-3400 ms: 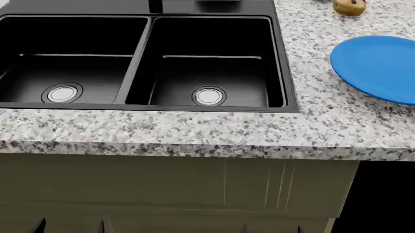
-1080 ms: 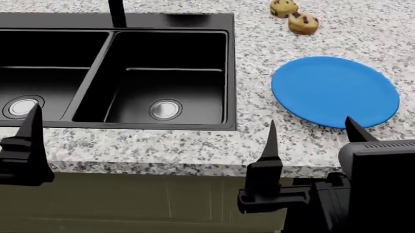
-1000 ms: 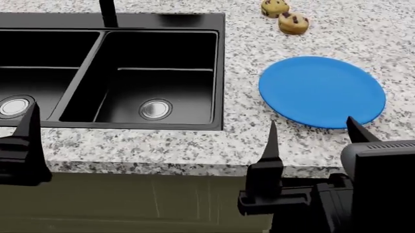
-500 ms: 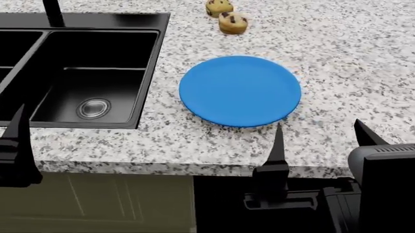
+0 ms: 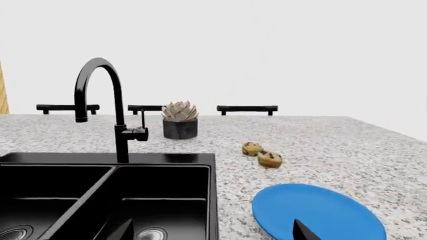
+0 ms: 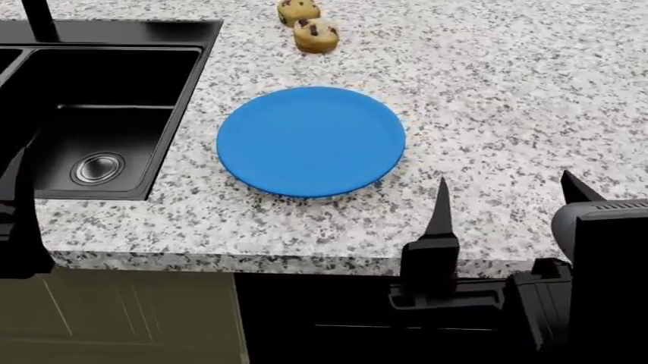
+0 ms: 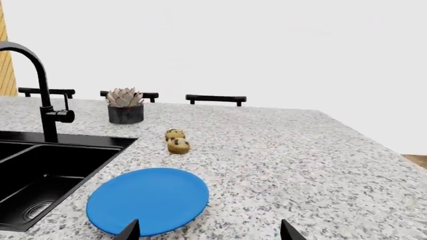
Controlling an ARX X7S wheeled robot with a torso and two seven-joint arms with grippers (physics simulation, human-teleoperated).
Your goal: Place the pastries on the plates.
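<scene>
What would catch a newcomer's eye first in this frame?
The bright blue plate stands out, lying bare on the speckled granite counter just right of the black sink. Beyond it, two chocolate-chip muffins sit one behind the other near the counter's back. Both claws, left and right, hang at the counter's near edge, holding nothing.

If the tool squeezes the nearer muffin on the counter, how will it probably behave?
The nearer muffin looks small and rounded, so it is probably light and may crumble under a hard squeeze. It touches the second muffin, so a push would likely shift both.
</scene>
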